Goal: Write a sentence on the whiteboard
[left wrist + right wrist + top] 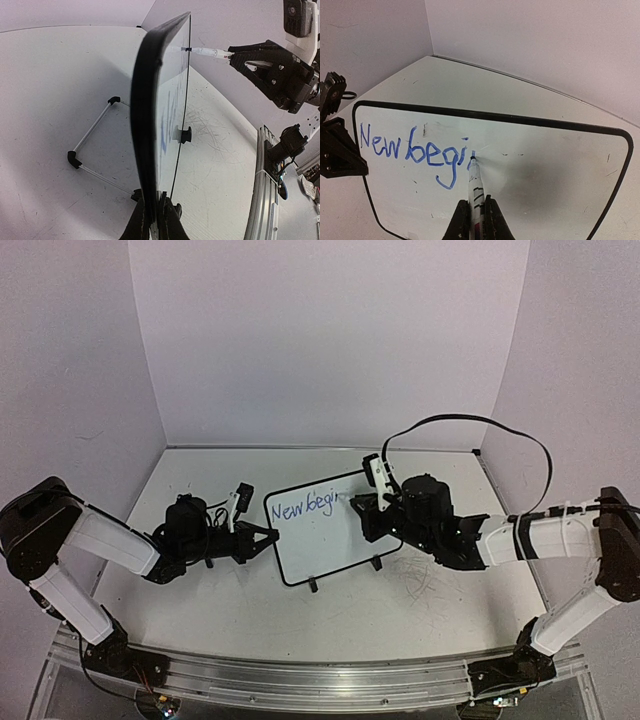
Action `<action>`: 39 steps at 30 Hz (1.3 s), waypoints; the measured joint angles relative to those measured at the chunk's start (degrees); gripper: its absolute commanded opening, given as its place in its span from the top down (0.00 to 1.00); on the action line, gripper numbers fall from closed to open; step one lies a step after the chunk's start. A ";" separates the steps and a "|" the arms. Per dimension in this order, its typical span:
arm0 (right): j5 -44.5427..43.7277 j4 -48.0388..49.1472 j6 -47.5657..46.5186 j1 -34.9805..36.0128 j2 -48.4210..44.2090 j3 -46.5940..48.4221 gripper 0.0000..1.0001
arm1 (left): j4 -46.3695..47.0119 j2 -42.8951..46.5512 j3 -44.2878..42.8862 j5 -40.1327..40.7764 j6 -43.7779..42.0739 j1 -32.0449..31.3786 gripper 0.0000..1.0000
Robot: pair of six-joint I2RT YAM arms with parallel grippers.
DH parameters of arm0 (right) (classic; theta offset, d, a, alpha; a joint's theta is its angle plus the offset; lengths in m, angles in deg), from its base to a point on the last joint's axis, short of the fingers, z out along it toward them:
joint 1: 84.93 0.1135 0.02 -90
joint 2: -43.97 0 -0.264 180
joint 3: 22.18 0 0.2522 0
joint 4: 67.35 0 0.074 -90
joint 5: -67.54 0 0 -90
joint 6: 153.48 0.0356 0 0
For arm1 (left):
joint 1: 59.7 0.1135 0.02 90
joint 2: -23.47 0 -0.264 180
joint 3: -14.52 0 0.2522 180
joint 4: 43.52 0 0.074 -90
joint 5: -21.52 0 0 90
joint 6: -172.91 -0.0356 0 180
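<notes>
**Marker tip on the whiteboard, "New begi" written**

Nearest to me, in front of the whiteboard [325, 545], faint grey scribble marks [420, 580] lie on the bare surface [250, 610], off toward the board's right foot [376, 564]. Its left foot [313, 586] stands a little nearer to me.

The whiteboard stands on the surface between my two arms and leans back. My left jaws are closed tight on its left edge, one finger on the front face and one on the back. The left wrist view looks straight along that black frame.

My right jaws come in from the right of the whiteboard, narrow and clamped around a marker [475, 187]. The marker's tip touches the white face about mid-width, in the upper half.

The sentence [415, 150] runs in blue from the upper left corner toward that tip, slanting slightly upward. It reads "New begi", and the tip sits just past the "i".

Behind the whiteboard, the wire stand [95, 145] rests on the surface. A black cable [480, 425] arcs above my right wrist, farther back than the board.
</notes>
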 measured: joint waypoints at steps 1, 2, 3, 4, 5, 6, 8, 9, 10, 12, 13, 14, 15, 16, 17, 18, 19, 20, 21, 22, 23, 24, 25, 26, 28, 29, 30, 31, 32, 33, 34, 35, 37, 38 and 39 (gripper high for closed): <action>-0.12 0.14 0.00 -0.02 0.08 0.23 1.00 | 0.00 0.00 0.00 0.00 0.00 0.00 1.00; -0.20 0.30 0.00 -0.04 0.14 0.42 1.00 | 0.00 0.00 0.00 0.00 0.00 0.00 1.00; -0.24 0.36 0.00 -0.12 0.20 0.60 1.00 | -0.01 0.00 0.00 0.01 0.00 0.00 1.00; -0.28 0.41 0.00 -0.19 0.25 0.73 1.00 | -0.02 0.00 0.00 0.02 0.00 0.00 1.00; -0.34 0.45 0.00 -0.24 0.32 0.87 1.00 | -0.04 0.00 0.00 0.02 0.00 0.00 1.00; -0.44 0.51 0.01 -0.25 0.35 0.96 1.00 | -0.06 0.01 0.00 0.02 0.00 0.00 1.00; -0.74 0.64 0.04 -0.25 0.35 1.02 1.00 | -0.07 0.00 0.00 0.02 0.00 0.00 1.00; -0.87 0.63 0.05 -0.25 0.35 1.03 1.00 | -0.07 0.00 0.00 0.02 0.00 0.00 1.00; -1.06 0.61 0.08 -0.25 0.35 1.03 1.00 | -0.07 0.00 0.00 0.02 0.00 0.00 1.00; -1.52 0.61 0.18 -0.25 0.35 1.01 1.00 | -0.11 0.00 0.00 0.03 0.01 0.01 1.00; -1.66 0.61 0.24 -0.25 0.35 1.01 1.00 | -0.13 0.00 0.00 0.04 0.02 0.02 1.00; -1.76 0.59 0.29 -0.25 0.35 1.01 1.00 | -0.13 0.00 0.00 0.04 0.00 0.00 1.00; -1.82 0.58 0.36 -0.25 0.35 1.01 1.00 | -0.13 0.02 0.00 0.04 0.01 0.02 1.00; -1.89 0.55 0.45 -0.25 0.35 1.01 1.00 | -0.13 0.02 0.00 0.04 0.02 0.02 1.00; -1.90 0.52 0.51 -0.25 0.35 1.01 1.00 | -0.15 0.02 0.00 0.07 0.02 0.02 1.00; -1.90 0.48 0.64 -0.25 0.34 1.01 1.00 | -0.15 0.02 0.00 0.07 0.02 0.02 1.00; -1.90 0.44 0.74 -0.25 0.33 1.01 1.00 | -0.15 0.02 0.00 0.07 0.02 0.02 1.00; -1.89 0.39 0.84 -0.25 0.33 1.01 1.00 | -0.17 0.02 0.00 0.07 0.02 0.01 1.00; -1.86 0.34 0.92 -0.25 0.33 0.99 1.00 | -0.19 0.05 0.00 0.07 0.02 0.01 1.00; -1.84 0.31 1.01 -0.25 0.32 0.98 1.00 | -0.24 0.09 0.00 0.07 0.02 0.01 1.00; -1.80 0.28 1.11 -0.25 0.31 0.95 1.00 | -0.28 0.11 0.00 0.07 0.02 0.00 1.00; -1.75 0.26 1.19 -0.25 0.29 0.86 1.00 | -0.29 0.11 0.00 0.07 0.02 0.00 1.00; -1.68 0.24 1.30 -0.25 0.24 0.74 1.00 | -0.31 0.11 0.00 0.07 0.02 0.01 1.00; -1.63 0.22 1.36 -0.25 0.18 0.55 1.00 | -0.31 0.11 0.00 0.07 0.02 0.01 1.00; -1.51 0.16 1.54 -0.25 0.04 0.07 1.00 | -0.31 0.11 0.00 0.09 0.02 0.02 1.00; -1.44 0.08 1.61 -0.25 -0.05 -0.20 1.00 | -0.31 0.11 0.00 0.07 0.02 0.02 1.00; -1.40 0.00 1.70 -0.25 -0.14 -0.43 1.00 | -0.32 0.11 0.00 0.07 0.02 0.01 1.00; -1.37 -0.10 1.80 -0.25 -0.23 -0.66 1.00 | -0.31 0.11 0.00 0.07 0.02 0.02 1.00; -1.32 -0.17 1.96 -0.25 -0.33 -0.94 1.00 | -0.32 0.11 0.00 0.07 0.02 0.02 1.00; -1.24 -0.22 2.13 -0.25 -0.41 -1.21 1.00 | -0.33 0.11 0.00 0.07 0.02 0.02 1.00; -1.19 -0.29 2.24 -0.25 -0.45 -1.42 1.00 | -0.33 0.11 0.00 0.07 0.02 0.01 1.00; -1.17 -0.34 2.33 -0.25 -0.47 -1.57 1.00 | -0.33 0.11 0.00 0.08 0.02 0.01 1.00; -1.14 -0.34 2.39 -0.25 -0.48 -1.68 1.00 | -0.33 0.11 0.00 0.09 0.04 0.02 1.00; -1.13 -0.30 2.40 -0.25 -0.48 -1.68 1.00 | -0.33 0.11 0.00 0.09 0.02 0.02 1.00; -1.10 -0.29 2.39 -0.25 -0.50 -1.68 1.00 | -0.33 0.11 0.00 0.09 0.02 0.02 1.00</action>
